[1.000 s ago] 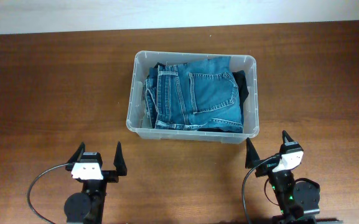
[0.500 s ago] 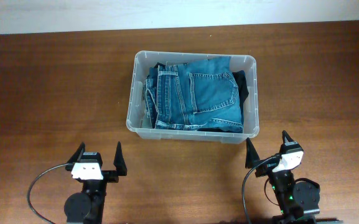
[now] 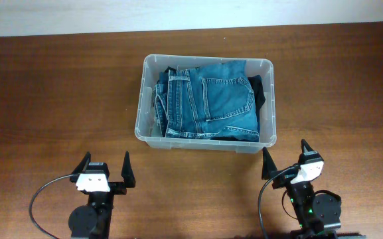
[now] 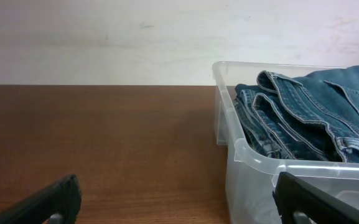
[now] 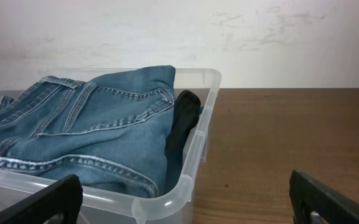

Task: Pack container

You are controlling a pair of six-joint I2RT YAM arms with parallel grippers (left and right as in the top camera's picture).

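At the rear middle of the counter point(image 3: 58, 99), the container point(image 3: 204, 145) is found standing upright, mouth upward, with the right gripper close by its front right corner. Its long axis is judged to run left to right, parallel to the counter's rear edge, with a slight skew at most. Folded blue jeans point(image 3: 208, 99) are seen lying inside, nearly filling it, with a dark garment point(image 3: 261, 91) tucked against the right-hand wall. The left gripper point(image 3: 106, 160) and the right gripper point(image 3: 284, 151) are held near the front edge, both spread wide and empty. No loose item is seen on the counter. The packing step is judged complete or nearly so. Any next move would call for pressing the denim down, since it is seen rising above the rim in the wrist views. No lid is visible.
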